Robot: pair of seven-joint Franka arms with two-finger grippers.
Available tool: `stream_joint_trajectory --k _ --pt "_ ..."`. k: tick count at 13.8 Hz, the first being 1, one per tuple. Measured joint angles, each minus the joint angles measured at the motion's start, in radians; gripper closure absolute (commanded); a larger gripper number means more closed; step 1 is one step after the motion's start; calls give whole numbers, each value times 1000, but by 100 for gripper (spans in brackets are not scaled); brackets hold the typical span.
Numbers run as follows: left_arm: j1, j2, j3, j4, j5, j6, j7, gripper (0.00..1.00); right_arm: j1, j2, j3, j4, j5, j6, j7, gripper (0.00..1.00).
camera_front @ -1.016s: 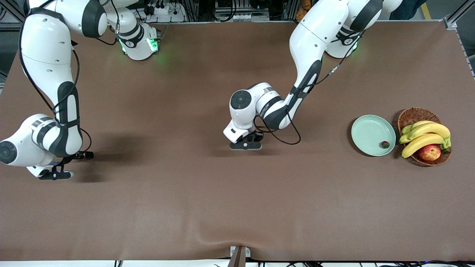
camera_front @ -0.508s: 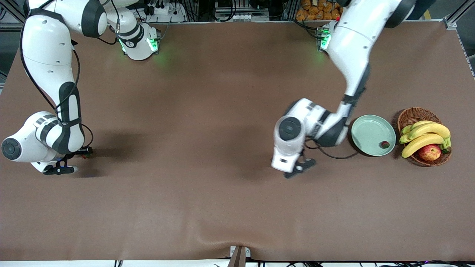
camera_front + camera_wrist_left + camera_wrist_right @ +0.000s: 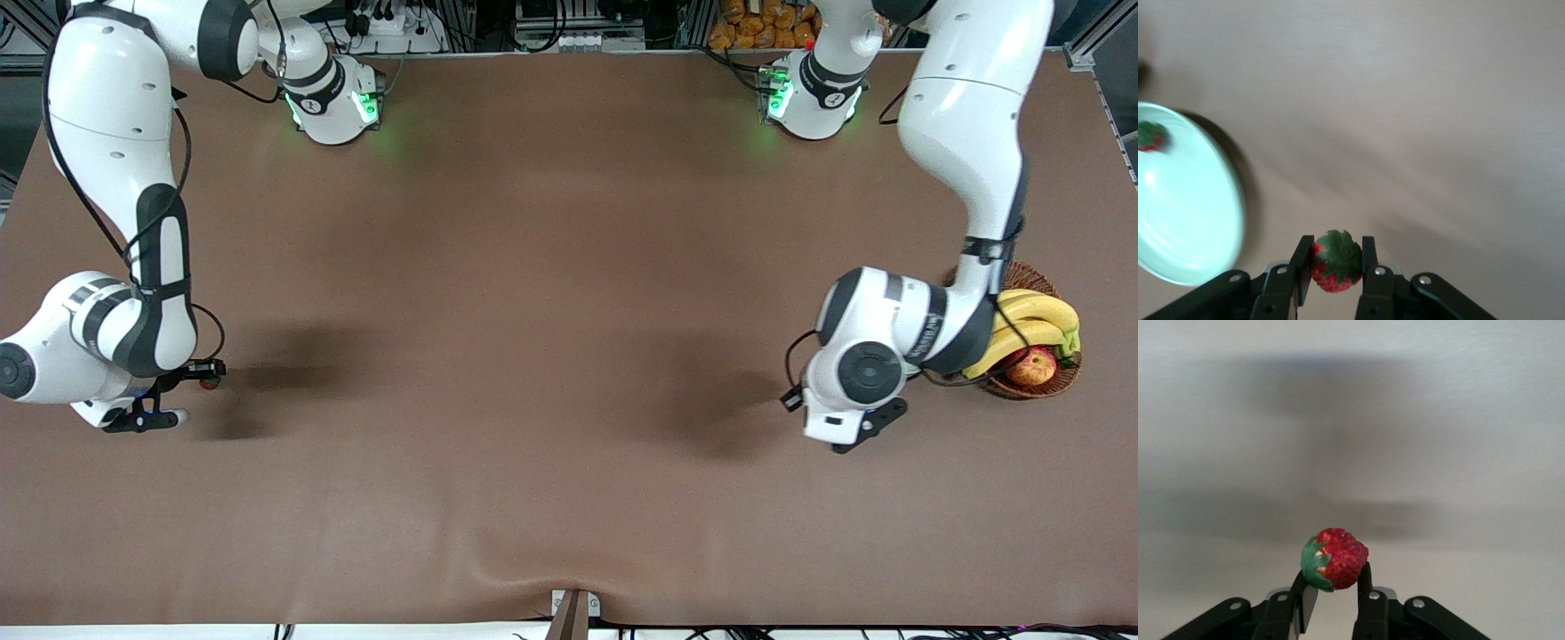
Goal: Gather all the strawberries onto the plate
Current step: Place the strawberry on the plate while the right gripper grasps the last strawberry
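left gripper (image 3: 1335, 267) clamped on a strawberry (image 3: 1336, 261), plate (image 3: 1201, 227) just beside it holding another strawberry (image 3: 1150, 136) — right gripper (image 3: 1331, 587) pinches a third strawberry (image 3: 1335, 558) over bare table (image 3: 498, 356).

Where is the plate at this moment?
The plate shows only in the left wrist view, beside the left gripper, with one strawberry in it. In the front view, the left arm hides it.
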State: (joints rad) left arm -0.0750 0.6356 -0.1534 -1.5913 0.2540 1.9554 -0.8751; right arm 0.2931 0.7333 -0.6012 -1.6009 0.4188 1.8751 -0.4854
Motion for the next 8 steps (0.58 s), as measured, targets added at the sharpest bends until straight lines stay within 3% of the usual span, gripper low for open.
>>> stream_joint_trajectory --k 2,6,8 --pt "67 -68 0 -88 0 4 110 100 32 -19 0 51 2 -105 103 100" --pt "177 -188 1 -263 0 63 321 100 135 -84 3 72 11 -190 367 100" --pt "247 -217 0 -342 0 129 427 100 209 -110 5 72 66 -224 523 100"
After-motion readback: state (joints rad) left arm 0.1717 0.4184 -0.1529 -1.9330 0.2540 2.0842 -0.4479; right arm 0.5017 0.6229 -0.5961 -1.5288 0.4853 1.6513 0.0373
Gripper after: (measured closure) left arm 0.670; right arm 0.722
